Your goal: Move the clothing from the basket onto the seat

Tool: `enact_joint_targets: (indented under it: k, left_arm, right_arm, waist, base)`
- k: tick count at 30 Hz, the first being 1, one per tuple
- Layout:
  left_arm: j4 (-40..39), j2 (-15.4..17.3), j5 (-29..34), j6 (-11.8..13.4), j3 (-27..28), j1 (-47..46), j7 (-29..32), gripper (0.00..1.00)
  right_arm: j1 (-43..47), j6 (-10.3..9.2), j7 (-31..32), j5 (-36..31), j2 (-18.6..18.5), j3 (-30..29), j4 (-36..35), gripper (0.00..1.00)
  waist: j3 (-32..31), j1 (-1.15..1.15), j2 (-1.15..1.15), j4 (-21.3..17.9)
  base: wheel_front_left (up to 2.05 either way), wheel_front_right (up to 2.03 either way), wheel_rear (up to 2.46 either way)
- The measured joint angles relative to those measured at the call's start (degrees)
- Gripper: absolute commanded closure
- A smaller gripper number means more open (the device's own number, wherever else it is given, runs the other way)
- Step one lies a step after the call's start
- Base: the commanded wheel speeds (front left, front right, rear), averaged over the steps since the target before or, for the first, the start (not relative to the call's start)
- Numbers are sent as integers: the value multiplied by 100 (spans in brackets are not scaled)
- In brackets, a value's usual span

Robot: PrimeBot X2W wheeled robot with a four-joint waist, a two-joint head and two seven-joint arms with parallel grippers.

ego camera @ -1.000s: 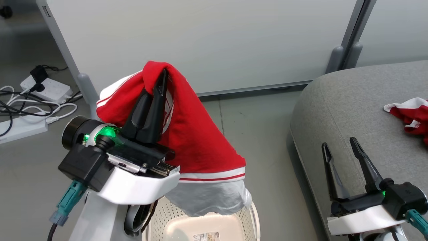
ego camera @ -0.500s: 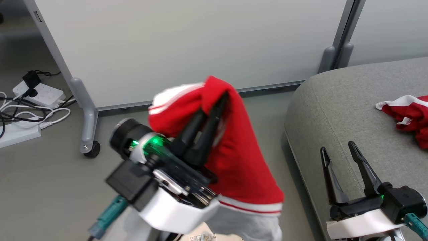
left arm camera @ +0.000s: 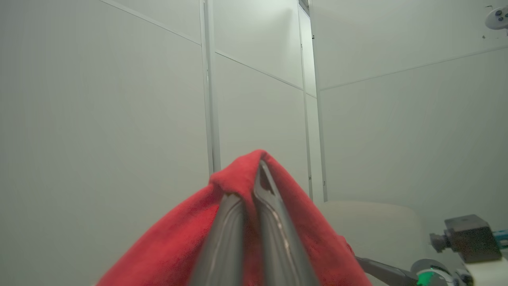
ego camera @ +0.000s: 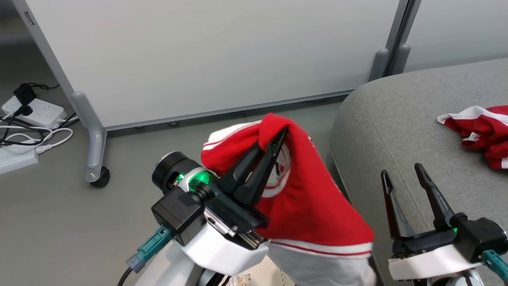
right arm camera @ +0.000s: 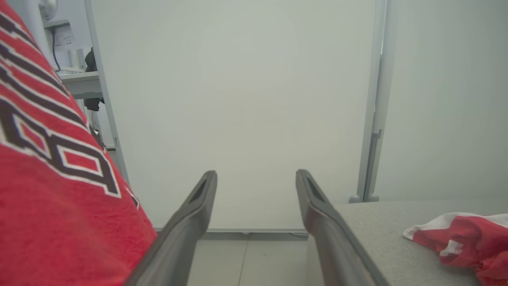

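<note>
One red jersey clamped in the closed left gripper, hanging beside the grey seat, second jersey lying on it, right gripper spread wide, empty.

**A:** Where's the clothing?

**B:** One red jersey hangs in the air, pinched at its peak by the left gripper. It drapes down just beside the rounded corner of the seat. The hem has white and red stripes and the pale inside shows (the right wrist view catches dark, white-outlined letters).

**A:** And the rest?

**B:** A second jersey lies crumpled on the grey seat, toward its right. The basket is a cream sliver below the hanging one.
</note>
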Motion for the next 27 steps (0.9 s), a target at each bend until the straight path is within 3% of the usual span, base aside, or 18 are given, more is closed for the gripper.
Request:
enact_joint_targets:
  k: [6, 14, 19, 27]
  left_arm:
    - [63, 1, 30, -7, 166, -5, 0, 100]
    - [159, 1, 102, -16, 287, -32, 0, 100]
    - [219, 0, 151, -34, 304, -33, 0, 100]
    - [270, 0, 202, -58, 231, -32, 0, 100]
  right_arm:
    - [-40, 0, -1, 281, -152, 246, -238, 0]
    - [-34, 0, -1, 945, -1091, 1742, -758, 0]
    - [-74, 0, -1, 931, -1667, 2563, -887, 0]
    - [-205, 0, -1, 845, -1659, 2677, -845, 0]
  waist:
    - [41, 0, 0, -57]
    - [61, 0, 0, -113]
    - [59, 0, 0, -123]
    - [68, 0, 0, -96]
  base:
    - [0, 0, 0]
    - [0, 0, 0]
    - [0, 0, 0]
    - [0, 0, 0]
